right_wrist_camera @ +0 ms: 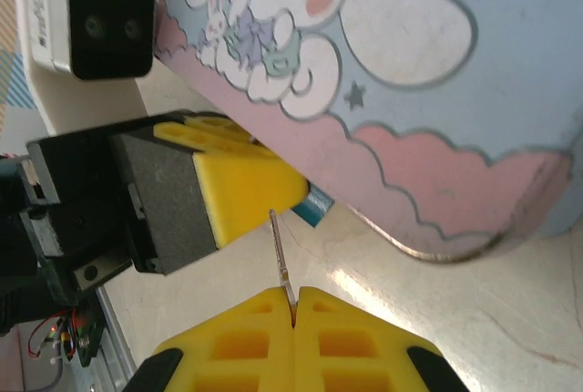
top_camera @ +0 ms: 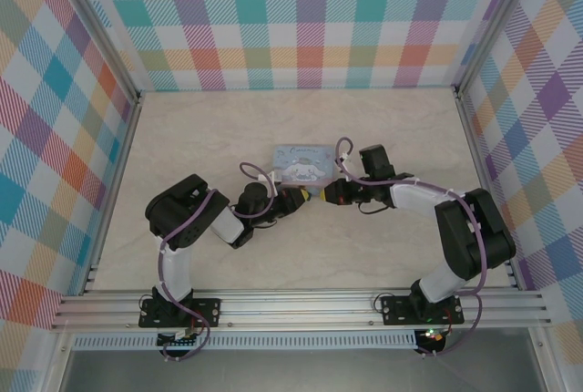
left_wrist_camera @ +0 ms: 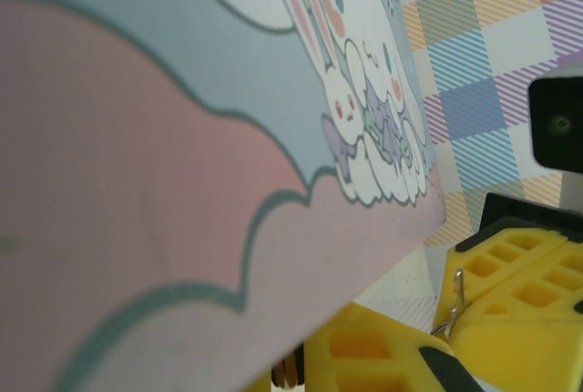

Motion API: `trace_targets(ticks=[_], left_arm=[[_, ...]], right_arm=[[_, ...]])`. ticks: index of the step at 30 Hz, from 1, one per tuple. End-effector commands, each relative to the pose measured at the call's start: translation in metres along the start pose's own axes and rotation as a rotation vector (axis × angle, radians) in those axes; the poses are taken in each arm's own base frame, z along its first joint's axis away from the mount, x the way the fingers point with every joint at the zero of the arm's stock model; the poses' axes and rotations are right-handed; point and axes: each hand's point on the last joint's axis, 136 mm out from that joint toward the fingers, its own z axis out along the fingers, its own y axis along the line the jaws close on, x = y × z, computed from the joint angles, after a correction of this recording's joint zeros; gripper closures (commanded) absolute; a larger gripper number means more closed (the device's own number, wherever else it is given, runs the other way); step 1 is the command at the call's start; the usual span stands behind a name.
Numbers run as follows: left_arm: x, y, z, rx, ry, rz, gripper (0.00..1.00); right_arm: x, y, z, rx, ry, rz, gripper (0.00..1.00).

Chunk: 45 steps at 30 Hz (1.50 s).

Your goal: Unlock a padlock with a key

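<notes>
Two claws meet just beside the tin (right_wrist_camera: 437, 137). My right claw (right_wrist_camera: 293, 305) pinches the key (right_wrist_camera: 281, 260) tight. The padlock (right_wrist_camera: 316, 207) peeks out at the left claw (right_wrist_camera: 293, 193), which is slightly open. Insertion step, I judge: next, line the key up with the padlock.

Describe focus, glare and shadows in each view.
Top external: even light, sharp throughout, only faint shadows on the table. Left wrist: the tin sits so close that its print looks soft. Right wrist: the key is crisp between the shut jaws, with glare on the table.
</notes>
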Motion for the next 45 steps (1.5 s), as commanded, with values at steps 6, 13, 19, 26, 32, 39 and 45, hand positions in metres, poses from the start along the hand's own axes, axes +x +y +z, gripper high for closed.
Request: trace_targets(ticks=[6, 13, 19, 26, 32, 39, 45], left_arm=[[0.012, 0.013, -0.006, -0.072, 0.043, -0.015, 0.88], [0.007, 0.025, -0.004, -0.123, 0.003, -0.070, 0.71], [0.011, 0.028, 0.001, -0.106, -0.029, -0.119, 0.68], [0.015, 0.034, -0.004, -0.164, -0.083, -0.120, 0.60], [0.014, 0.044, -0.015, -0.226, -0.129, -0.118, 0.55], [0.004, 0.033, -0.018, -0.224, -0.138, -0.077, 0.54], [0.000, 0.033, -0.018, -0.225, -0.137, -0.073, 0.53]], right_arm=[[0.021, -0.008, 0.003, 0.040, 0.029, -0.044, 0.99], [0.020, -0.008, 0.000, 0.048, 0.018, -0.052, 1.00], [0.012, -0.002, -0.003, 0.042, -0.015, -0.074, 0.99], [-0.002, 0.006, -0.009, 0.033, -0.068, -0.102, 0.99], [-0.027, 0.015, -0.013, 0.006, -0.107, -0.126, 0.99], [-0.060, 0.014, 0.000, 0.006, -0.106, -0.140, 0.98], [-0.085, 0.004, 0.009, 0.049, -0.107, -0.148, 0.99]])
